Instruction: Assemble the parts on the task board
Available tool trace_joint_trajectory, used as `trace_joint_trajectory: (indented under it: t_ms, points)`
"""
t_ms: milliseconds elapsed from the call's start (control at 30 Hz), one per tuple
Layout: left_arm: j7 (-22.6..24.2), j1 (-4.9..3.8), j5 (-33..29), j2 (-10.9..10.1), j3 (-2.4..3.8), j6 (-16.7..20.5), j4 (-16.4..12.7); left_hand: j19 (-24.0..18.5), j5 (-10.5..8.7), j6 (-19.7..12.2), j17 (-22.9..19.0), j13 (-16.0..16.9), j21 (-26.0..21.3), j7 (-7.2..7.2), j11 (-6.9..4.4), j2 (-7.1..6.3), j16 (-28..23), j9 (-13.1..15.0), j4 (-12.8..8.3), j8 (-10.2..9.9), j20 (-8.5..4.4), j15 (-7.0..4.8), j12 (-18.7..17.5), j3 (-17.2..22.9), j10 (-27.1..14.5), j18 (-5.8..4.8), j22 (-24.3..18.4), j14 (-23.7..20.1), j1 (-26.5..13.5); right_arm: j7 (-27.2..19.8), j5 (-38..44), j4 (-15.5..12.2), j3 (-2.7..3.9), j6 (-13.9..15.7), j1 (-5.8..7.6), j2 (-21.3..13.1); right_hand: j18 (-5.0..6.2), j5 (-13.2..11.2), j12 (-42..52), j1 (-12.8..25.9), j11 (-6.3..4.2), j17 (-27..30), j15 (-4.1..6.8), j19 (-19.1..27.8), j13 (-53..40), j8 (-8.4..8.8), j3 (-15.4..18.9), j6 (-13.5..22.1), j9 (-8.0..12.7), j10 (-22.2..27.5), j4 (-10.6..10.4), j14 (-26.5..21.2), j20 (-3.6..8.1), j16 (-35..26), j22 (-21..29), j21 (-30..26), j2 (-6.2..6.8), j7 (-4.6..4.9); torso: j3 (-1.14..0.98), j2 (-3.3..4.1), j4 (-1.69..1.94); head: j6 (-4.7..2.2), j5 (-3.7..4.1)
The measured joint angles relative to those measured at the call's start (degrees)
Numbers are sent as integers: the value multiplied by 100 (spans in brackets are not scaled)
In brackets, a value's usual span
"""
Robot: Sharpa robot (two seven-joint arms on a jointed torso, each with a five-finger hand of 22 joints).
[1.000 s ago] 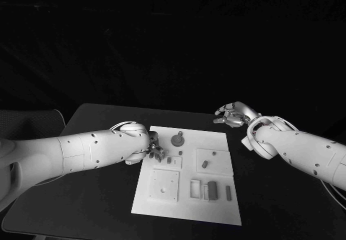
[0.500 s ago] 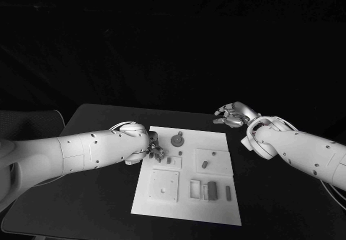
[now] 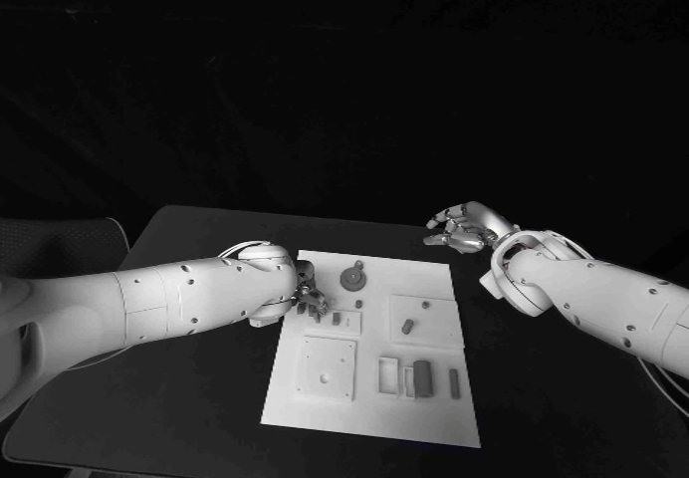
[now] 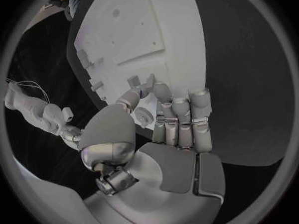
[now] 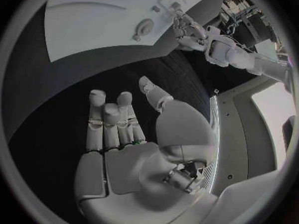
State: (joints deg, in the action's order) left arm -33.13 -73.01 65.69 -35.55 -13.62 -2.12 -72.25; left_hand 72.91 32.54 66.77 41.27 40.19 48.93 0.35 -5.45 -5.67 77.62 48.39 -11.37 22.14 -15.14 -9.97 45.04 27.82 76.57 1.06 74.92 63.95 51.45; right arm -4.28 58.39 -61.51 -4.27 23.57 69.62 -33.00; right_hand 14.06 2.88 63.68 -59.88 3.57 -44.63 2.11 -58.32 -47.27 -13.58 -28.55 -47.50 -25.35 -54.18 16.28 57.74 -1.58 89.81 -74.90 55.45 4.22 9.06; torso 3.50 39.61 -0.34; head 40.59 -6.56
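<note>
**Silver fingers low at the board's far-left corner**

Silver and curled, the left hand [image 3: 305, 299] sits low over the left edge of the task board [image 3: 431, 418], beside the small upright part [image 3: 339, 320] in its square recess. In the left wrist view its fingertips [image 4: 151, 81] seem to close on a small pale piece against the plate's edge, but whether they truly pinch it or merely touch it I cannot tell.

The right hand [image 3: 460, 228] hovers off the board's far right corner, over bare black table [image 3: 187, 398], fingers loosely curled and holding nothing.

The round keyhole-shaped part [image 3: 354, 278] lies just beyond the left hand, toward the board's far edge, its stem pointing away from the robot. The oval part [image 3: 409, 326] and the long block [image 3: 422, 377] lie further right and nearer the robot, the block's long axis running toward the robot. The left hand is plainly nearer the round part, so the next placement likely falls to it.
</note>
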Motion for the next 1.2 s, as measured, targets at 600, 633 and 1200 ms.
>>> trace_joint_trajectory:
  t_ms: [600,633,1200]
  points:
    - [-10,1,-7,-2,0,-2,2,-23,-464,-45,-14,-30,9,-5,-13,-59,0,-28,22,56,-23,-66,0,-209,-12,1,-1,12,-164,1,0,-4,0,-3,0,1,0,0,0,0,0,0,0,-13,-1,0,0,-2,0,0,0,0,12,0,0,0,0,2,0,-1,0,10,2]
    - [-10,1,-7,-3,0,-3,2,-23,-464,-45,-13,-30,9,-6,-13,-59,0,-28,22,56,-23,-67,0,-209,-12,1,-1,12,-164,1,0,-4,0,-3,0,1,0,0,0,0,0,0,0,-13,-1,0,0,-2,-1,0,0,0,12,0,0,0,0,2,0,-1,0,10,3]
    - [-11,1,-19,-13,0,-21,-8,-23,-527,-56,-18,-43,9,-16,-12,-105,22,-44,54,56,-22,-89,22,-240,-11,7,3,37,-210,3,0,-12,-1,-4,0,-1,0,0,0,0,0,-1,0,-12,-1,0,0,-1,4,0,0,0,11,0,0,0,0,1,1,-1,1,3,-4]
